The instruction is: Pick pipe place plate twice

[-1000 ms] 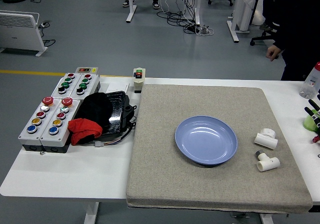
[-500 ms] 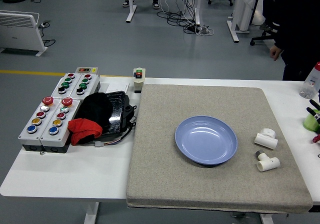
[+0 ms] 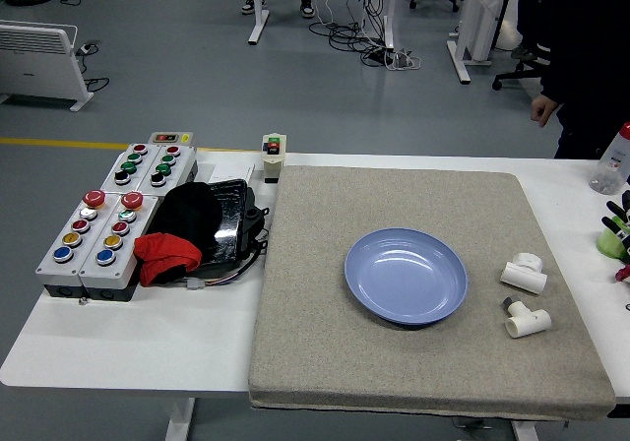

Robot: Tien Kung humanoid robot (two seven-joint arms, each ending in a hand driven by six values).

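Note:
A blue plate [image 3: 406,274] lies on the grey mat [image 3: 315,352], near the mat's middle. Two white T-shaped pipe fittings lie on the mat to the plate's right: one [image 3: 523,273] nearer the back, the other [image 3: 527,320] nearer the front. My right hand [image 3: 620,213] shows only as a black sliver at the right edge, well right of the pipes and behind them, apart from both. It holds nothing that I can see. My left arm is out of view.
Grey button boxes [image 3: 98,226], a black bundle [image 3: 212,220] and a red cloth [image 3: 165,255] lie left of the mat. A small switch box [image 3: 273,157] stands at the back. A clear bottle [image 3: 610,162] and a green object [image 3: 611,243] sit far right. A person's hand [image 3: 541,110] hangs beyond the far edge.
My right hand has drawn back a little toward the right edge. The person's hand has shifted slightly right and down. Plate and pipes have not moved.

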